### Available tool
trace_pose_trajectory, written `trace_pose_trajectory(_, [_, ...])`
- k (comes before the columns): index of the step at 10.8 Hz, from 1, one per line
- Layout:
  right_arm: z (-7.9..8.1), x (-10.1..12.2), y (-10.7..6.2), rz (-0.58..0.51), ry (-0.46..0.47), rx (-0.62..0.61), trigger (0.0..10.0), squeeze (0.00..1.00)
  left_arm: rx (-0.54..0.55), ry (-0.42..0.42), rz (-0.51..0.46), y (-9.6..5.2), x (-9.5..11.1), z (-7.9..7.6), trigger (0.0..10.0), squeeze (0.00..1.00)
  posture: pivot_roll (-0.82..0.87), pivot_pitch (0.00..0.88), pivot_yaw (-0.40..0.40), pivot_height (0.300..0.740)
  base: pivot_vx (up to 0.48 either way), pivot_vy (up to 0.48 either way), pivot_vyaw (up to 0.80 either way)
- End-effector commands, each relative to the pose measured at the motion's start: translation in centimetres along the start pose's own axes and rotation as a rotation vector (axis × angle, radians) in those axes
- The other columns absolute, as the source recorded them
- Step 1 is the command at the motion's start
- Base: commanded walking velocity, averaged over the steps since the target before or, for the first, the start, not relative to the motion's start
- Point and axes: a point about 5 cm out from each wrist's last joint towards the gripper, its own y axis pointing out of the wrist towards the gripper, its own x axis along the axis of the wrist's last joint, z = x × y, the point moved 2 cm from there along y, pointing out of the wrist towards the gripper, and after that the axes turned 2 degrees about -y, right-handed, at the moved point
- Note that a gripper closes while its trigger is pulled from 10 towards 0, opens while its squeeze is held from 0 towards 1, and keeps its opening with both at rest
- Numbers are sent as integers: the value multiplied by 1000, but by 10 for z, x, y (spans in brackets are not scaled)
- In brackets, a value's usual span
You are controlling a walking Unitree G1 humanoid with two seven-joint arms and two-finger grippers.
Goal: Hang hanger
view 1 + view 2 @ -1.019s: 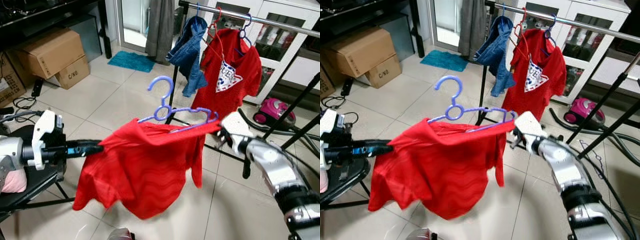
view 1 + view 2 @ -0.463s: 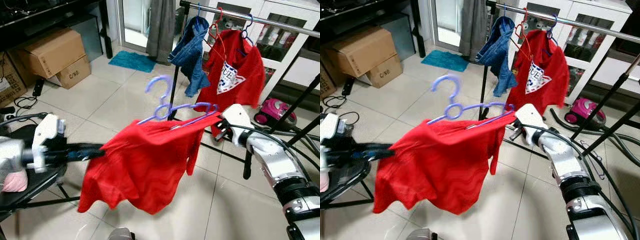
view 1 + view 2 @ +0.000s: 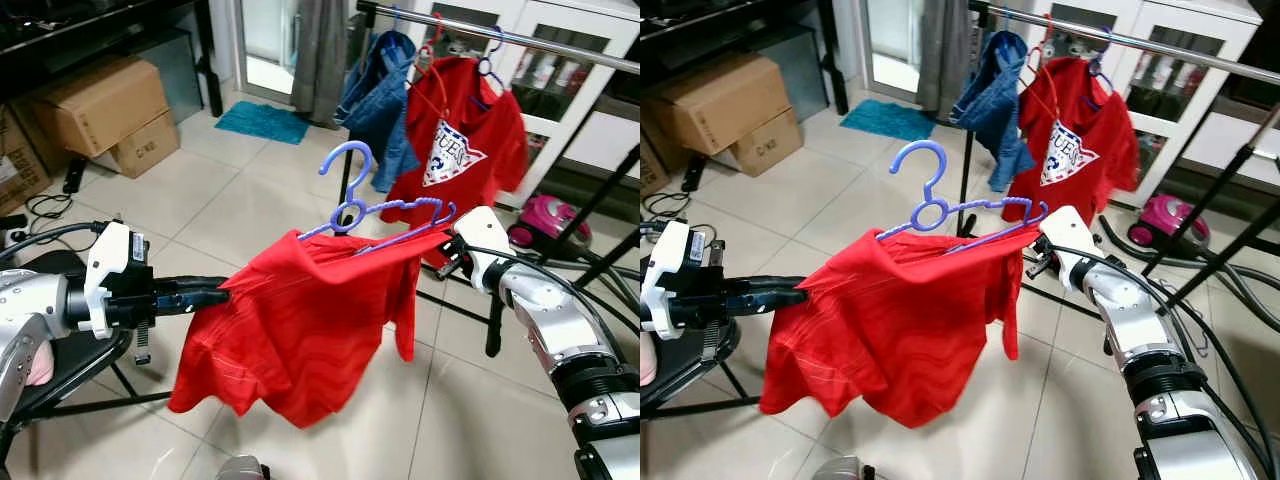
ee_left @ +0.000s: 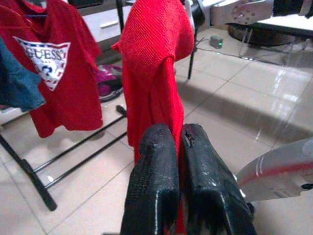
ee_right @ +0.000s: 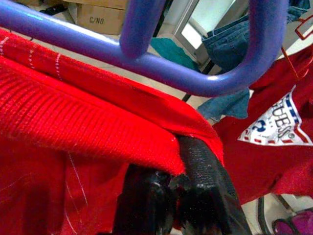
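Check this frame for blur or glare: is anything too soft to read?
Left eye view: sharp; the red shirt and purple hanger are crisp, and the tiles carry mild sheen. Left wrist view: bright glare streaks on the floor; the near fingers are soft. Right wrist view: hanger bar blurred by closeness, but the far GUESS print is legible.

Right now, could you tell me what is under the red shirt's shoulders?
A purple hanger runs under the red shirt, its hook above the collar. Fabric covers most of its lower bar. The right end effector grips one shoulder; the left end effector pinches the other side.
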Motion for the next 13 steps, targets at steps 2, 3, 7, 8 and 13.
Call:
trace_pose_trajectory(2, [-29, -6, -12, 31, 35, -119, 0, 0, 69, 49, 13, -8, 6, 9, 0, 0, 99, 0, -34, 740, 0, 0, 0])
trace_pose_trajectory(3, [-19, -5, -12, 17, 35, -56, 0, 0, 88, 40, 66, -14, -6, 11, 0, 0, 101, 0, -45, 740, 0, 0, 0])
trace_pose_trajectory(7, [16, -28, -23, 92, 29, 181, 10000, 1000, 109, 85, -31, -12, 20, 27, 0, 0, 100, 0, -49, 740, 0, 0, 0])
trace_pose_trajectory(8, [30, -28, -30, 86, 17, 309, 10000, 1000, 110, 90, -40, -10, 23, 31, 0, 0, 99, 0, -47, 740, 0, 0, 0])
trace_pose_trajectory(13, [80, 10, -51, -107, 263, 610, 10000, 1000, 89, 40, -43, 4, 18, 44, 0, 0, 88, 0, -49, 740, 0, 0, 0])
